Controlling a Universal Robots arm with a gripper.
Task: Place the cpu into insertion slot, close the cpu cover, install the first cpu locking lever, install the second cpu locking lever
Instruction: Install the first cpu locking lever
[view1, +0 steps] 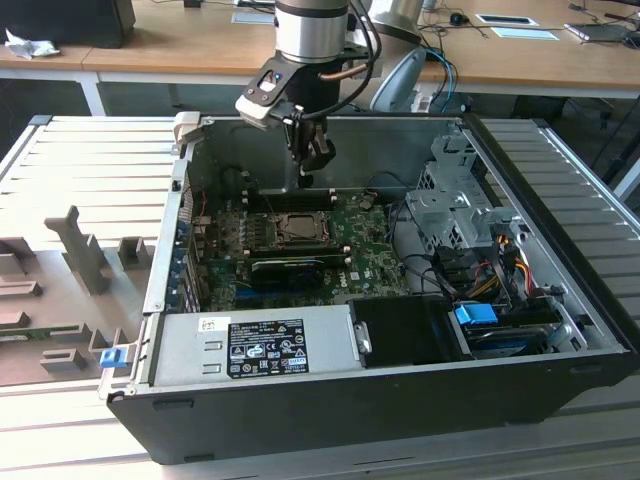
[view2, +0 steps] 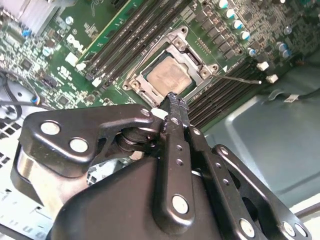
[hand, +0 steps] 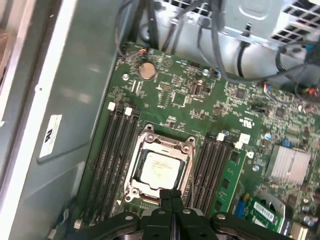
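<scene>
Cpu sits in the insertion slot on the green motherboard, roughly in the middle of the open computer case. Starting from the exterior view's left, grey fixture blocks stand on the slatted table, and a small blue clip lies just beside the case's corner. Inside the case, a power supply box runs along the near wall, with the board behind it. The gripper hangs from the arm above the far edge of the socket, apart from it, its two fingers pressed together with nothing between them. In both wrist views the cpu cover lies flat around the chip, whose pale face shows through the square opening, with black memory slots on either side. In the second wrist view a thin metal lever reaches out from one corner of the frame across those slots. Toward the exterior view's right stand a metal drive cage and bundled coloured cables.
</scene>
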